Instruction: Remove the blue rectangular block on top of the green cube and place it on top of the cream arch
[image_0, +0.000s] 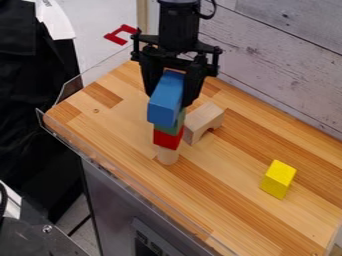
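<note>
Over the green cube (174, 129) | claw (169, 98) holding blue block (167, 97) | fingers block-width apart

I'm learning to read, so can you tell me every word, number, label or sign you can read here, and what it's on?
No words, numbers or signs can be read here.
Front panel of the grey cabinet: marks too small to read.
Blue block, yellow block, cream arch: no writing on the sides that show.

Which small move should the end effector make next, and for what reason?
Probably a slight straight-up lift of the blue block, once its grip is sure: the end effector straddles it, and the green cube is just below.
</note>
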